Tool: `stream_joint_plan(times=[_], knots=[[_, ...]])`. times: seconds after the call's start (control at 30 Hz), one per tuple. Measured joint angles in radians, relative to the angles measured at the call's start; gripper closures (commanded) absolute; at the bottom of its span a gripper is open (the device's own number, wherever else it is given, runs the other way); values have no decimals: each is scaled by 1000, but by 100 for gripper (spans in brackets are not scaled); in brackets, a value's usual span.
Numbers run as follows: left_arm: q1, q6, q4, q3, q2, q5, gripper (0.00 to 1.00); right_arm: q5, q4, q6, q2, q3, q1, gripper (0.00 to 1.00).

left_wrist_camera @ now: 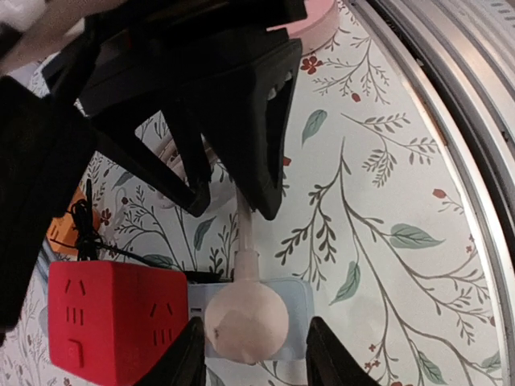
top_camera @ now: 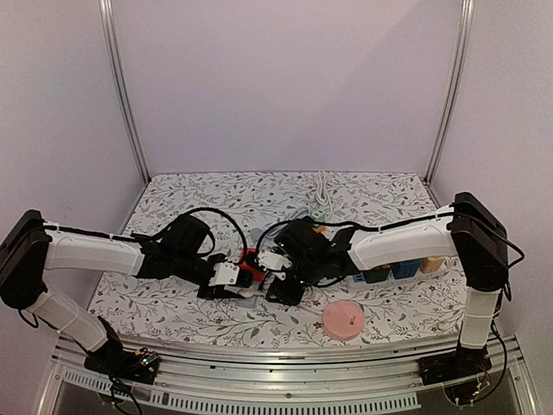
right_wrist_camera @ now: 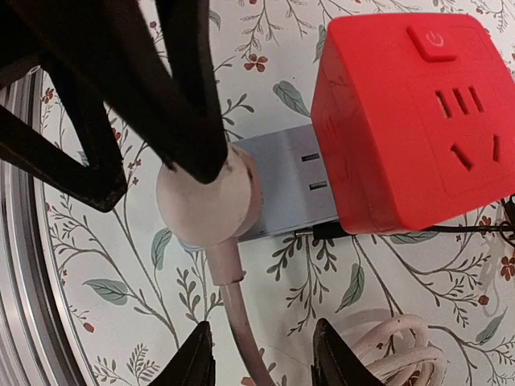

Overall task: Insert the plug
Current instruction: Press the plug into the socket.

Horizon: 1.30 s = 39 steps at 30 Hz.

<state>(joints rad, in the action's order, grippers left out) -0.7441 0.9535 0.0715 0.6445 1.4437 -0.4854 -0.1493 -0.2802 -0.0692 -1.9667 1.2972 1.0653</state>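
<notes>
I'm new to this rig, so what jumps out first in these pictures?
A bright red socket cube sits mid-table, against a pale strip. A round plug sits on that strip, its cord running between the right gripper's fingers, with the left gripper straddling the plug.

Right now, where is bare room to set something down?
Free: floral cloth at the far edge left of the white coiled cable, and the near-left corner beside the left arm. Crowded: centre, left gripper and right gripper around the red cube socket and round plug; right, by the pink disc.
</notes>
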Motion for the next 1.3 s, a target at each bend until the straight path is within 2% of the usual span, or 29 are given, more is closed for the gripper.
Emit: stream_joint_plan(times=[0.13,0.43,0.73,1.0,1.17,1.3], knots=[[-7,-58,3,45,10,16,50,-15,17,24,48,-46,-2,58],[-37,-59,138,98,32,54,49,-8,37,70,148,-128,-5,57],[-70,-76,179,132,71,151,51,43,55,119,295,-216,-12,58],[-77,-90,167,146,92,198,54,62,72,151,315,-271,-13,59],[-80,-92,210,182,96,203,41,63,73,159,318,-276,-13,59],[-82,-94,253,217,95,183,41,63,76,159,319,-276,-13,59]])
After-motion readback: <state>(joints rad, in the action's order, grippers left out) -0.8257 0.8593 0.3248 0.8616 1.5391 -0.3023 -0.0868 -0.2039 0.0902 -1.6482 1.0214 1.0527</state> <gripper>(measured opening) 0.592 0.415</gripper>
